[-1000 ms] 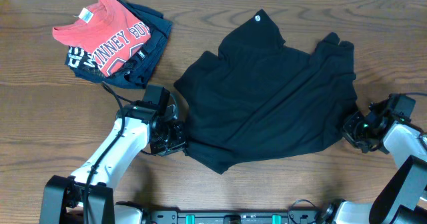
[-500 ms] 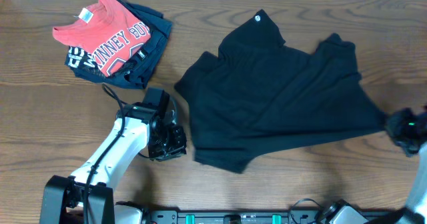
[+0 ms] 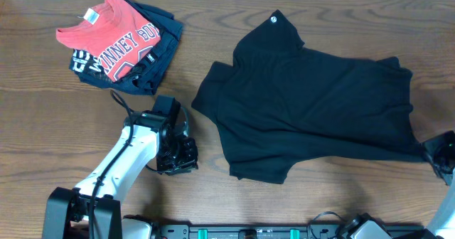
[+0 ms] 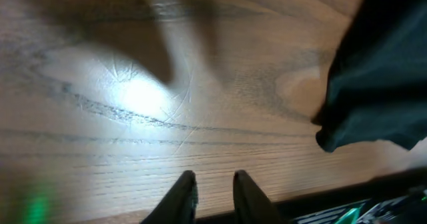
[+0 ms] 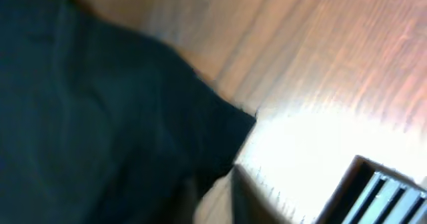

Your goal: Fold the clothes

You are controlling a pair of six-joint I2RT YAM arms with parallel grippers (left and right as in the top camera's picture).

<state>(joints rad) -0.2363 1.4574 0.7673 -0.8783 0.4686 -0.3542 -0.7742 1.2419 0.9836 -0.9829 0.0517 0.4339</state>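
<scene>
The black T-shirt point(image 3: 313, 111) lies spread on the table point(image 3: 57, 118), right of centre, with its small white logo point(image 3: 274, 20) toward the far edge. The left end effector point(image 4: 212, 192) is over bare wood near the shirt's left hem, apart from it, its fingers slightly apart with nothing between them. The right end effector point(image 3: 441, 153) is at the shirt's near right corner. Its wrist view is blurred, so I cannot tell whether it grips. A red T-shirt point(image 3: 106, 33) lies on a navy garment point(image 3: 160, 50) at the far left.
</scene>
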